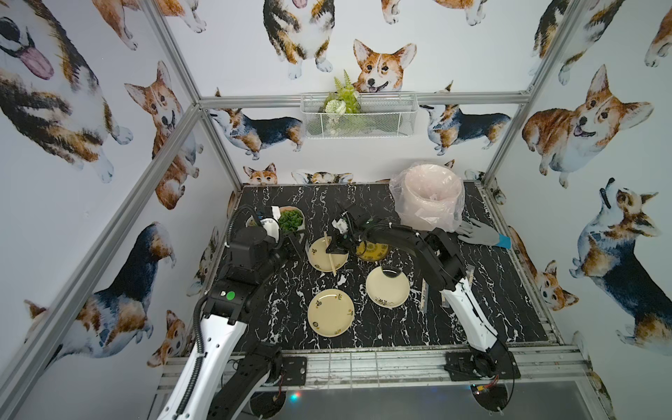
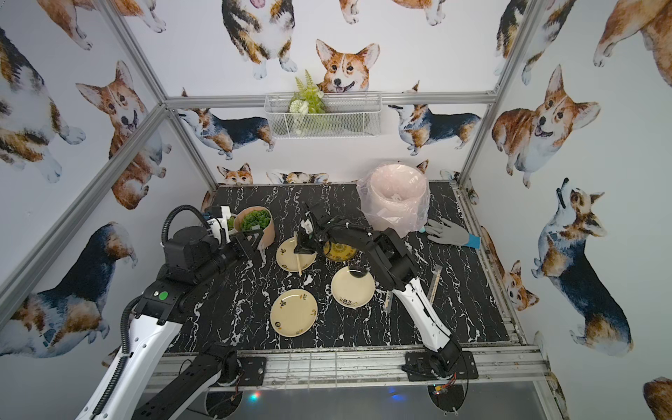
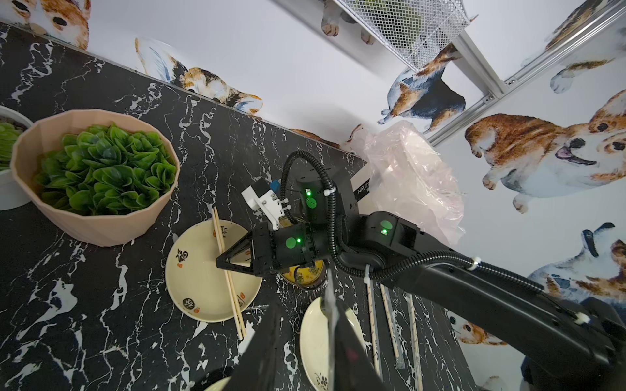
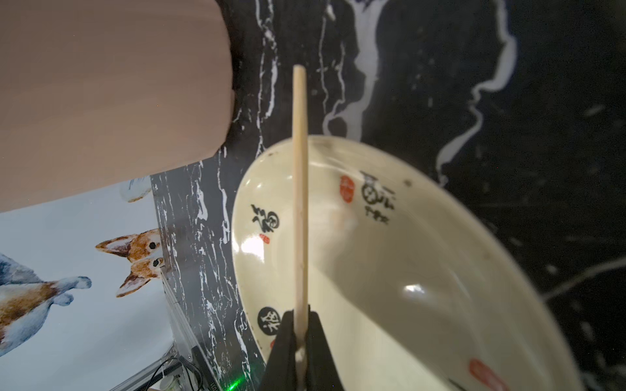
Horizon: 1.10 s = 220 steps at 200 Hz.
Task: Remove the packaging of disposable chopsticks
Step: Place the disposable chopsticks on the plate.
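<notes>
The right hand [image 4: 299, 325] is clamped on the chopsticks [image 4: 299, 176], bare pale wood, straight, spanning a glossy cream plate [image 4: 389, 270] on the black marbled table [image 4: 423, 67]; a limp clear sleeve [image 3: 330, 311] lies along one finger of the left hand [image 3: 303, 308], jaws partly apart, grip impossible to tell; wrapped pairs [image 3: 372, 318] lie half hidden behind the right arm.

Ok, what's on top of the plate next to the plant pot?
Bare chopsticks stretch across the plate, pinched by the right claw. Whatever lies under the claw is hidden.
</notes>
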Tool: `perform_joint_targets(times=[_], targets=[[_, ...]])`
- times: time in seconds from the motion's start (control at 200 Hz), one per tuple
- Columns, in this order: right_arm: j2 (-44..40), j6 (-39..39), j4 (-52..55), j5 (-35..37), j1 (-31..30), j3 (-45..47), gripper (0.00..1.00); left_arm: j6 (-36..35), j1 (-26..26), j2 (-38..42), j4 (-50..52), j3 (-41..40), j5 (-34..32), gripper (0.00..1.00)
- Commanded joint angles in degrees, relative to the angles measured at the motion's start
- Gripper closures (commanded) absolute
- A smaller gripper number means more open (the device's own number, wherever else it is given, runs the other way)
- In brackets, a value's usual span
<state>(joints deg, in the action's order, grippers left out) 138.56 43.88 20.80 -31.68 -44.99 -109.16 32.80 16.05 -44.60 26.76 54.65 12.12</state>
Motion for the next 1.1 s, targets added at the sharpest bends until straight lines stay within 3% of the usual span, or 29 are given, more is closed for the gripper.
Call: perform_joint_targets(times=[0.0,0.255,0.581,1.096], targets=[[0.42,1.42,1.05,0.39,-0.03,0.71,1.0,-0.32,-0.16,0.5,0.26,-0.33,0.4,0.72],[1.1,1.56,1.38,0.21,0.22,1.42,1.0,-0.36,-0.23,0.74,0.09,-0.75,0.79,0.72],[-0.42,0.02,4.4,3.13,0.23,-0.06,0.77,-0.02,-0.24,0.83,-0.09,-0.86,0.86,0.72],[-2.73,0.42,4.87,3.86,0.19,-0.86,0.73,0.62,-0.23,0.77,-0.64,-0.95,1.43,0.72]])
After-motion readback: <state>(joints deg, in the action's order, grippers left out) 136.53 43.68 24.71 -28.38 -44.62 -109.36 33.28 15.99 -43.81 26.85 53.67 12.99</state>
